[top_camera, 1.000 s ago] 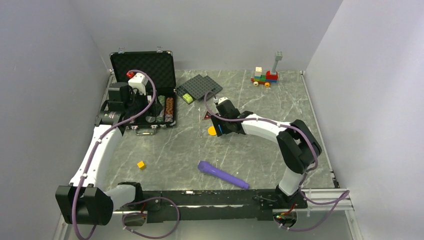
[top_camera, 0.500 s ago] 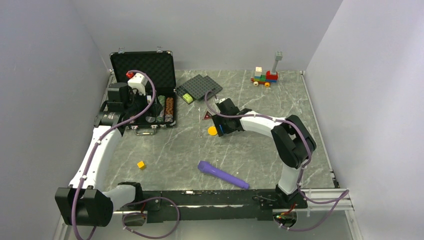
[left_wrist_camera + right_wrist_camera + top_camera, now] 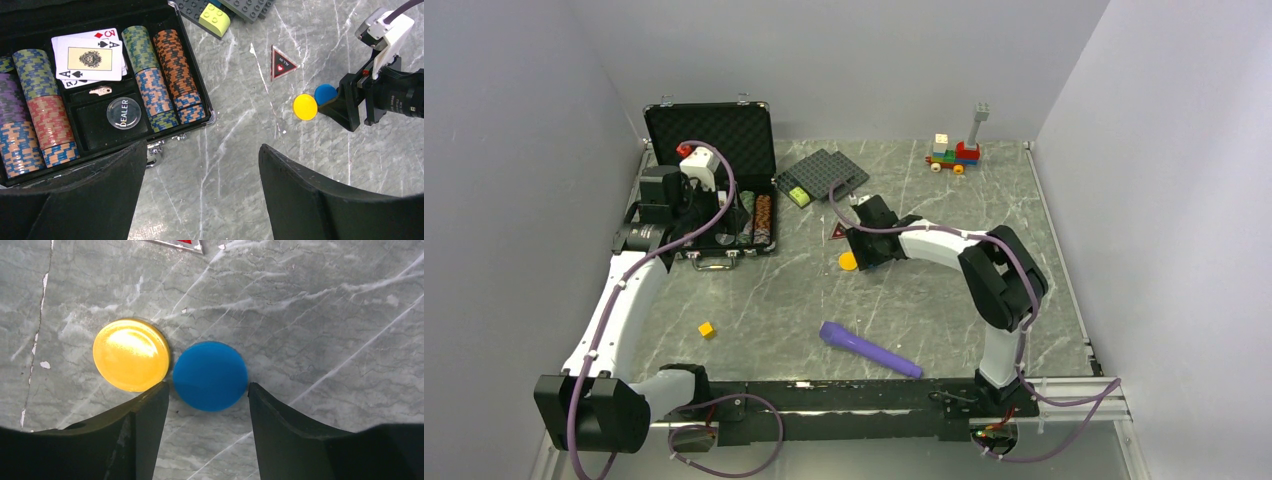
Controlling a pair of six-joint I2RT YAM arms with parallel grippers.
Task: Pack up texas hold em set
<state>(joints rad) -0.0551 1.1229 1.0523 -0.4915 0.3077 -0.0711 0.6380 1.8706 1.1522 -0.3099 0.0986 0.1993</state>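
The black case [image 3: 709,135] lies open at the back left, holding striped chip stacks [image 3: 155,75], playing cards [image 3: 89,59] and a dealer button [image 3: 124,106]. My left gripper [image 3: 202,192] hovers open and empty over the case's front edge. On the table lie a yellow disc [image 3: 131,354], a blue disc [image 3: 210,375] and a dark red triangle [image 3: 281,62]. My right gripper [image 3: 207,390] is low over the table, open, its fingertips on either side of the blue disc's near edge. In the top view the blue disc is hidden under it; the yellow disc [image 3: 848,262] shows.
Dark grey studded plates [image 3: 822,174] with a lime brick [image 3: 215,18] lie right of the case. A purple cylinder [image 3: 869,350] and a small yellow cube [image 3: 707,328] lie near the front. A brick toy train [image 3: 954,152] stands at the back.
My right arm has drawn in toward the discs, its elbow shifting left and its gripper lowering at the blue disc. The left arm has barely moved.
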